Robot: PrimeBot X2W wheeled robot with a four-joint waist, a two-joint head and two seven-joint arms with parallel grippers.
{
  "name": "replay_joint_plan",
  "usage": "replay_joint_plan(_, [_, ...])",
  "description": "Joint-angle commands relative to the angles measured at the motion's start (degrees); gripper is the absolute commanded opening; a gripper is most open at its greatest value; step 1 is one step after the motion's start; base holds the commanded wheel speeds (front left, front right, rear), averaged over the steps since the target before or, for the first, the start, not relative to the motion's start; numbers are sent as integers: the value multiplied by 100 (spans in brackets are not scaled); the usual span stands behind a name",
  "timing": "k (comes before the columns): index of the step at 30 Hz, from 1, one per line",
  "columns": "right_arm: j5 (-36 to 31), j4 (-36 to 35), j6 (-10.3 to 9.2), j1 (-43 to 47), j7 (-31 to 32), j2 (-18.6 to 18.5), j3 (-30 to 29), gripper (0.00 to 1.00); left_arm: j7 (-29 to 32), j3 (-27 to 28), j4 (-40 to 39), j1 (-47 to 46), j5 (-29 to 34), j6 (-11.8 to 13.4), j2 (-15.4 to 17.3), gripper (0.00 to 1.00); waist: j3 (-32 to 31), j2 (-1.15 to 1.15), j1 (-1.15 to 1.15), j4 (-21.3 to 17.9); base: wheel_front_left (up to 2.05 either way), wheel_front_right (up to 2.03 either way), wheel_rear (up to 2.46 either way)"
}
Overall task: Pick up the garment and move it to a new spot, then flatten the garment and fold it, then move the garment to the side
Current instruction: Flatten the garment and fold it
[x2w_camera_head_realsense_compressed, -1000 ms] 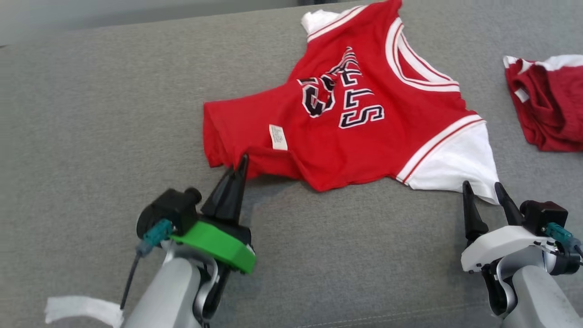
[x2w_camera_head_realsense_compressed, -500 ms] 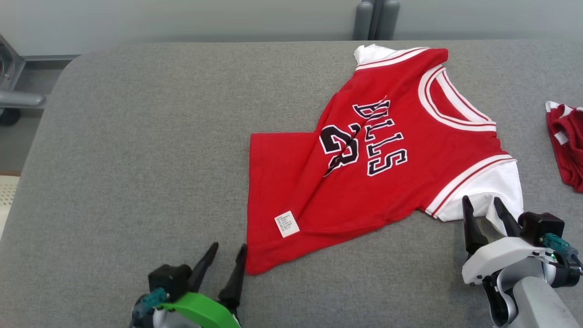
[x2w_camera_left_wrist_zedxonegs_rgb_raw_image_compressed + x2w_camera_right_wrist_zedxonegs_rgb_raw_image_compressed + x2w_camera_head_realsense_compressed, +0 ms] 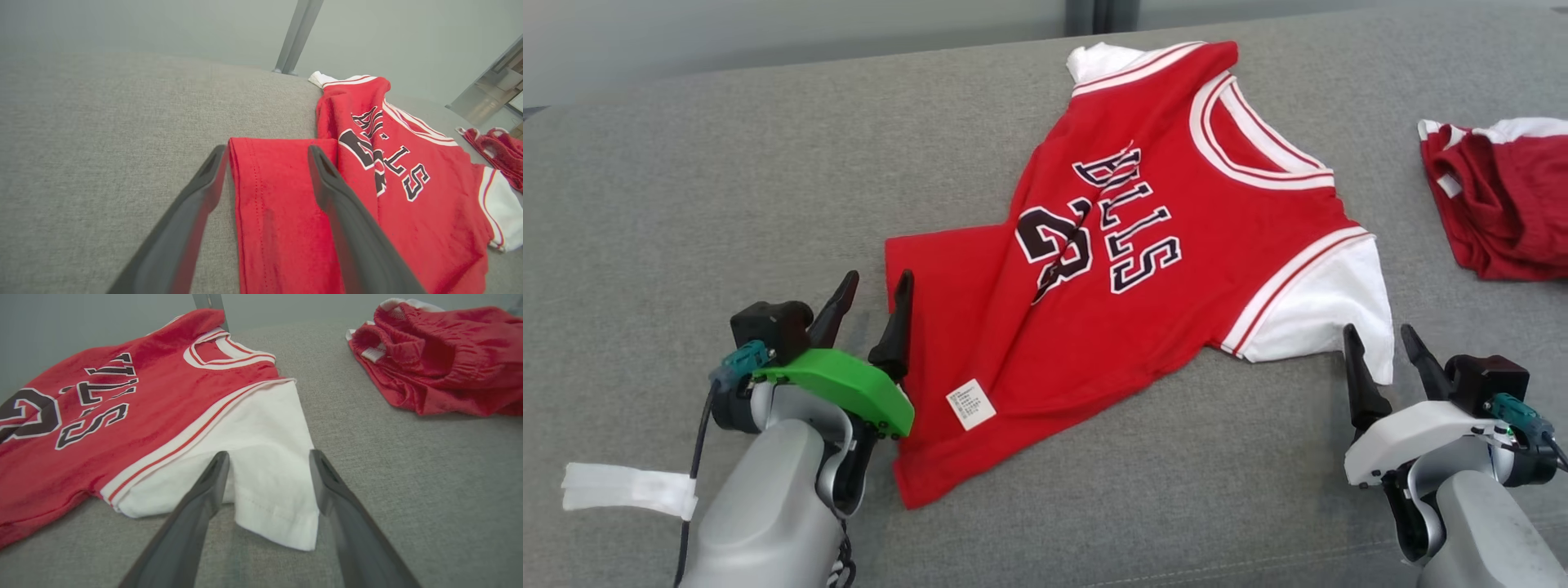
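Note:
The garment (image 3: 1127, 269) is a red jersey with white sleeves and dark lettering, lying spread on the grey padded surface (image 3: 686, 204) with a crease across its number. My left gripper (image 3: 878, 282) stands open at the hem's left edge. In the left wrist view the hem strip of the garment (image 3: 408, 196) runs between the open left gripper (image 3: 267, 151), loose and not pinched. My right gripper (image 3: 1379, 335) is open at the near white sleeve (image 3: 261, 428). In the right wrist view the sleeve's corner lies between the right gripper (image 3: 269, 455).
A second red garment (image 3: 1494, 204), crumpled, lies at the far right, also in the right wrist view (image 3: 441, 363). A metal post (image 3: 296, 36) stands behind the surface's far edge. A white tape strip (image 3: 629, 488) hangs off my left arm.
My left gripper opened and let go of the red hem, which now lies flat and spread toward the front. The right gripper stayed open at the sleeve. The head camera shifted.

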Motion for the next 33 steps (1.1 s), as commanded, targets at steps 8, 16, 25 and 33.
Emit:
replay_joint_plan(8, [17,-50,-7,-163,-14,4,35,100,28,-530,1157,-795,-892,-12,189,100,511,0,0,-566,0,0,0])
replay_joint_plan(16, [-8,-60,-7,-243,-14,46,36,100,33,-1029,1339,-1069,-1562,-11,320,100,594,0,0,-607,0,0,0])
replay_joint_plan(25, [18,-47,-7,-246,-14,63,72,100,-6,-1536,958,-1252,-1934,-11,493,100,608,0,0,-594,0,0,0])
replay_joint_plan(33, [50,14,-7,-287,-14,95,150,100,-8,-1596,898,-1401,-2265,-11,640,0,640,0,0,-681,0,0,0])
